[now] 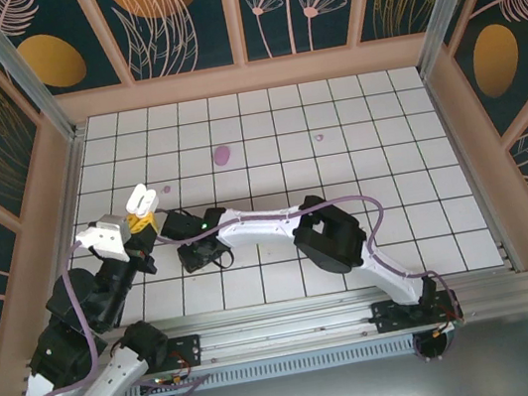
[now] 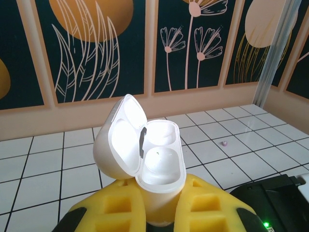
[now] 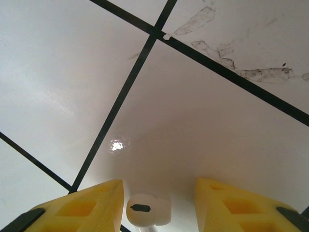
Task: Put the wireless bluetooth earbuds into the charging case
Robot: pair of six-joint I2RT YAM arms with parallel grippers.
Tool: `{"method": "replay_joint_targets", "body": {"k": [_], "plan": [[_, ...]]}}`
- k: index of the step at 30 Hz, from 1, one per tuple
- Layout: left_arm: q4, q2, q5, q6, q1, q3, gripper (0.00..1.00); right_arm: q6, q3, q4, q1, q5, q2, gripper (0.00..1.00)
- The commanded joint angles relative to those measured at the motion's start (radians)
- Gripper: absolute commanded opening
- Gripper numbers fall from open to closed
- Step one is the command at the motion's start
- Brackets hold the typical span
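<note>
Dark panels painted with flowers and leaves stand around us, and below them lies the white tiled table (image 1: 361, 173), ruled in black lines. In the right wrist view we see one earbud (image 3: 148, 210) lying on a tile at 6 o'clock, between the yellow fingers (image 3: 96, 205) of the right gripper (image 3: 159, 186). The jaws stand spread. The earbud is close to the finger at 9 o'clock, with a clear gap toward the finger at 3 o'clock, so nothing is pinched yet. Its stem seems to run toward 6, along the fingers, so we judge that closing would take it side to side. Seen from above, the charging case (image 1: 140, 197) is near the right gripper, at about 10 o'clock from it, and is held off the table with its lid swung open. The left gripper (image 2: 161, 205) is pressed together on the case's base, with the mouth facing up. We cannot tell whether an earbud already sits in a well.
</note>
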Motion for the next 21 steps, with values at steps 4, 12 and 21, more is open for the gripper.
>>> {"method": "replay_joint_targets", "body": {"k": [4,12,21], "plan": [[0.013,-0.015,0.006,-0.001,-0.003,0.006,0.00,-0.017,0.035,-0.075,0.028,0.017,0.030,0.43],[0.018,-0.014,0.008,-0.001,-0.004,0.003,0.00,-0.019,0.055,-0.089,0.035,0.017,0.041,0.42],[0.016,-0.019,0.014,-0.001,-0.004,0.005,0.00,-0.026,0.096,-0.114,0.039,0.015,0.071,0.35]]}}
